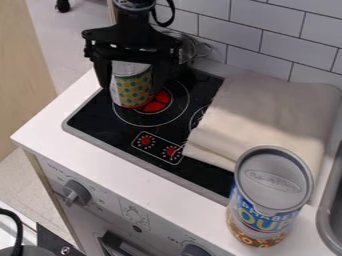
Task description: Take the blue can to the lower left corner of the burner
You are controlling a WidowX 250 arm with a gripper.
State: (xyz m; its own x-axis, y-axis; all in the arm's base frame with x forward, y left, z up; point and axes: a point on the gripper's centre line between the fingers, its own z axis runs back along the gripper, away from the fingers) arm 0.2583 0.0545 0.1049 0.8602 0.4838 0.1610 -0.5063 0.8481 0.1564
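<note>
Clearly, your largest expanse is the smooth white surface [52, 136], edged by glossy rectangular wall tiles [272, 47]. Set into it is the flat, black, glass-like cooktop [103, 131], marked with thin pale rings and red patches; its lower left corner is your goal. Over its right side lies a soft, cream, folded cloth [270, 112], which could snag a low carry across it. The matte black pincer [132, 82] is at the upper left, around the dotted can; you cannot tell how far open it is, or whether it grips. Should it move sideways from there, it might drag or topple that can. Your blue can [262, 210], a glossy-labelled cylinder with a ridged grey lid, stands upright at the lower right; an off-centre squeeze could tip it. Smaller is the dotted can [133, 90], yellow with green spots.
</note>
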